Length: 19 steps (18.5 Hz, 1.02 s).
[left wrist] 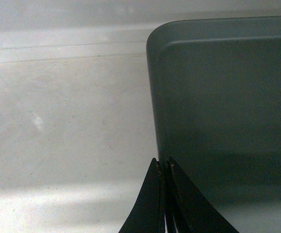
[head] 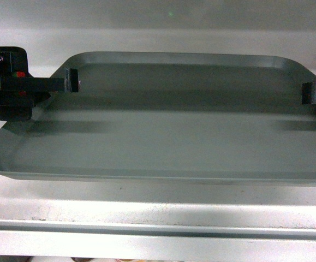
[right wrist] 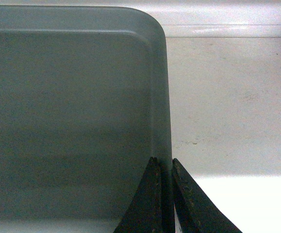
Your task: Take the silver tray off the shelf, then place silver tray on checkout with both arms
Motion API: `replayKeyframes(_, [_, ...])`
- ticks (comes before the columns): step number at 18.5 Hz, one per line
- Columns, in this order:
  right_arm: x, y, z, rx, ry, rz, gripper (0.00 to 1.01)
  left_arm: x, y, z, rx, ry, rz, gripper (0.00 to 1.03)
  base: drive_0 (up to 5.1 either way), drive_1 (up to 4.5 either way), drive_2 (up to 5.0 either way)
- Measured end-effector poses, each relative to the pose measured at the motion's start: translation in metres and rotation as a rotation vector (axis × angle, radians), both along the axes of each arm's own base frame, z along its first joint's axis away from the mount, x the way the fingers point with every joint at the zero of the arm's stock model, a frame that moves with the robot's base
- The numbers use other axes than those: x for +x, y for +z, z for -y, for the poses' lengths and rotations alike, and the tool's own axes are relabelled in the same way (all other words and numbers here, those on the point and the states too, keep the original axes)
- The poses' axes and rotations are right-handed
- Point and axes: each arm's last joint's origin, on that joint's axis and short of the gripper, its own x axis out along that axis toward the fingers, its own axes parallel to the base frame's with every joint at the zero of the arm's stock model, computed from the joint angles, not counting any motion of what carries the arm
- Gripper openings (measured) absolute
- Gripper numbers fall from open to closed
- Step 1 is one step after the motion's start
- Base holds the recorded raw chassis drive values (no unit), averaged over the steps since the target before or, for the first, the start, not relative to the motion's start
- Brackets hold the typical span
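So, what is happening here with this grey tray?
The robot holds the silver tray with both arms. The left tool is shut on the tray's left rim, and the right tool is shut on its right rim. The tray is over the white shelf, and a shadow shows under its front edge, so it seems lifted a little, though this is not certain. The checkout is not in view, so the tray is not yet placed there.

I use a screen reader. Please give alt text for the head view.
A silver tray is gripped at both short edges: the left gripper on its left rim, the right gripper on its right rim. Beneath it lies a pale shelf with a folded front lip.
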Motion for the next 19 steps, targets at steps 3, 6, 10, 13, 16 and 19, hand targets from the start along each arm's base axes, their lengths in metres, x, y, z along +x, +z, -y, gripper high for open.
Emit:
replayKeyframes(3, [-0.0005, 0.0012, 0.0000, 0.001, 0.000, 0.004, 0.03, 0.0000, 0.0000, 0.0000, 0.000, 0.000, 0.000, 0.02, 0.0, 0.00, 0.0])
replayKeyframes(6, [-0.0005, 0.0012, 0.0000, 0.001, 0.000, 0.004, 0.03, 0.0000, 0.0000, 0.0000, 0.000, 0.000, 0.000, 0.02, 0.0, 0.00, 0.0])
replayKeyframes(10, [-0.0005, 0.0012, 0.0000, 0.001, 0.000, 0.004, 0.03, 0.0000, 0.0000, 0.0000, 0.000, 0.000, 0.000, 0.02, 0.0, 0.00, 0.0])
replayKeyframes(13, [-0.0005, 0.0012, 0.0000, 0.001, 0.000, 0.004, 0.03, 0.0000, 0.0000, 0.0000, 0.000, 0.000, 0.000, 0.02, 0.0, 0.00, 0.0])
replayKeyframes(16, [-0.0005, 0.0012, 0.0000, 0.001, 0.000, 0.004, 0.03, 0.0000, 0.0000, 0.0000, 0.000, 0.000, 0.000, 0.02, 0.0, 0.00, 0.0])
replayKeyframes(19, [-0.0005, 0.0012, 0.0000, 0.001, 0.000, 0.004, 0.03, 0.0000, 0.0000, 0.0000, 0.000, 0.000, 0.000, 0.02, 0.0, 0.00, 0.0])
